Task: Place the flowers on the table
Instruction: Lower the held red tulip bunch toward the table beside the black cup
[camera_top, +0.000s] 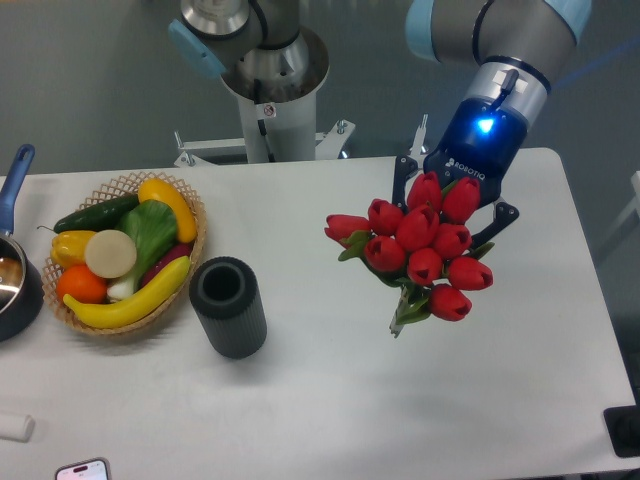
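Note:
The flowers, a bunch of red tulips with green stems, hang over the right half of the white table. Their blossoms face the camera and the stem ends point down and to the left. My gripper reaches in from the upper right and is shut on the flowers behind the blossoms. The blossoms hide its fingertips. Only the black finger links show, one on each side of the bunch. I cannot tell whether the stem ends touch the table.
A dark cylindrical vase stands left of centre. Beside it is a wicker basket of fruit and vegetables. A pan with a blue handle sits at the left edge. A phone lies at the front edge, and a black object is at the front right corner.

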